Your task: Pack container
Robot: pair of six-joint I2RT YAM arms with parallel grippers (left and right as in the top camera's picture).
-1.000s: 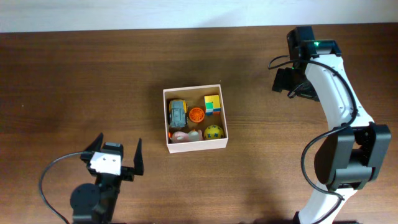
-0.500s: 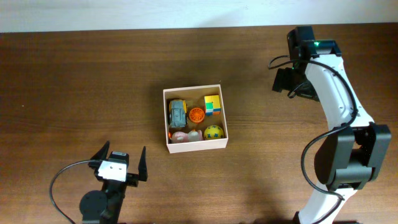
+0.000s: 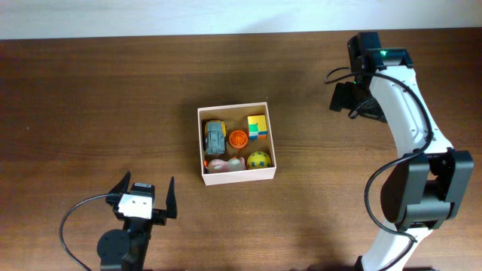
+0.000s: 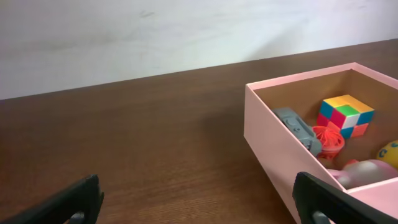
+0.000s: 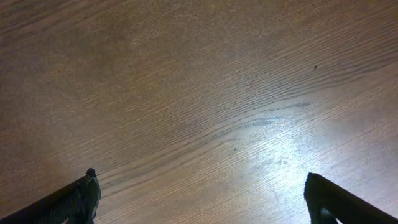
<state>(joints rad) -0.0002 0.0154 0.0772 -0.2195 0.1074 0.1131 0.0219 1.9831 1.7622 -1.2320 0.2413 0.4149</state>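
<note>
The container sits at the middle of the table, open top up, pink outside and tan inside. In it lie a grey car, an orange toy, a coloured cube, a yellow ball and a pink toy. The left gripper hangs low by the table's near side, to the left of the container and well apart from it, its jaws spread wide and empty. The right gripper is over bare wood far to the right of the container, its jaws likewise wide apart and holding nothing.
</note>
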